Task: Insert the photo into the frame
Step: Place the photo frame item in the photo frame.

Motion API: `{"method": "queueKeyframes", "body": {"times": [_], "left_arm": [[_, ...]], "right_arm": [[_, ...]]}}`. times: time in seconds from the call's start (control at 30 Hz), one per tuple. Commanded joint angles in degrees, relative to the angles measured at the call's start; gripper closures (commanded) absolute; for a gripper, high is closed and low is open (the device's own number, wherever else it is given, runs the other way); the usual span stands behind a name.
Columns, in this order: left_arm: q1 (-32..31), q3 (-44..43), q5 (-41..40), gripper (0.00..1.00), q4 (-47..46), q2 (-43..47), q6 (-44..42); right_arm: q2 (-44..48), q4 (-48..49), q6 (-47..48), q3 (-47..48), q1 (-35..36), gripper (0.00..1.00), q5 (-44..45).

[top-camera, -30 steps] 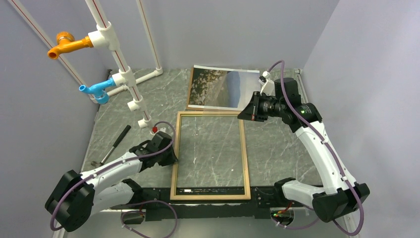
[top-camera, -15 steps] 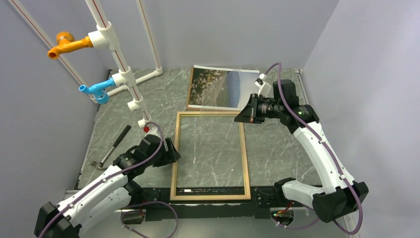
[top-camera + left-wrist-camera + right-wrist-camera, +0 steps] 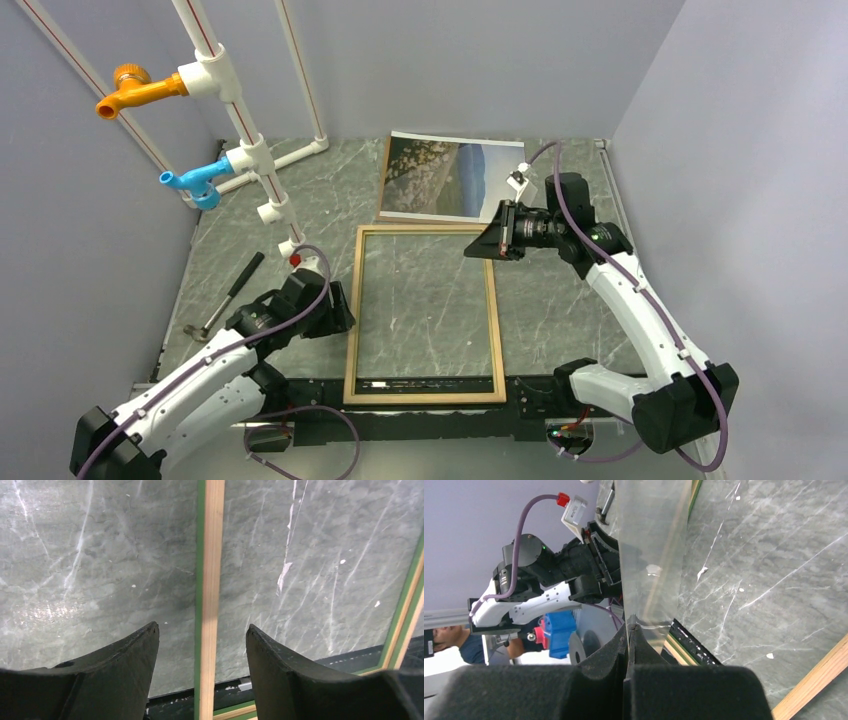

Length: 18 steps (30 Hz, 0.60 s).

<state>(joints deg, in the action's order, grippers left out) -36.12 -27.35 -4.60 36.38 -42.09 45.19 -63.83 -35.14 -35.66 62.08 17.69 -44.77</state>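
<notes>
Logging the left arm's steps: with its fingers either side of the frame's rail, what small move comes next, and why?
Probably close the left gripper on the left rail of the frame: its fingers stand open, one each side of that rail. The right gripper is shut on a clear sheet at the frame's far end, so steadying the frame looks useful.

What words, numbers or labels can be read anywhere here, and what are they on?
No text can be read in any view.
White tag on the right arm's cable: any print is too small to read.
White tag on the left arm's cable: faint marks, blurred.
Dark strip at the table's near edge: white marks, too small to read.
Photo, frame, clear pane: no writing seen.
</notes>
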Motion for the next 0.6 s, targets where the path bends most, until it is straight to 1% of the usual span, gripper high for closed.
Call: {"method": "queueKeyframes", "body": {"times": [0.0, 0.17, 0.3, 0.37, 0.57], "left_arm": [[1.59, -0.54, 1.13, 0.33, -0.63, -1.45, -2.65], [5.78, 2.12, 8.04, 0.36, -5.17, -3.12, -5.33], [8.84, 3.54, 13.05, 0.45, -8.50, -4.31, -7.22], [10.22, 4.31, 15.17, 0.47, -10.32, -4.90, -7.09], [12.42, 6.69, 18.40, 0.50, -13.72, -6.91, -6.85]], "right_arm": [[1.61, 6.11, -3.56, -1.28, -0.09, 1.00, -3.49], [1.04, 6.45, -3.89, -1.94, -0.10, 1.00, -4.67], [1.35, 7.57, -4.99, -2.76, -0.08, 1.00, -5.24], [1.43, 7.60, -5.12, -3.12, -0.16, 1.00, -5.40], [1.80, 8.99, -6.15, -5.33, -0.12, 1.00, -5.63]]}}
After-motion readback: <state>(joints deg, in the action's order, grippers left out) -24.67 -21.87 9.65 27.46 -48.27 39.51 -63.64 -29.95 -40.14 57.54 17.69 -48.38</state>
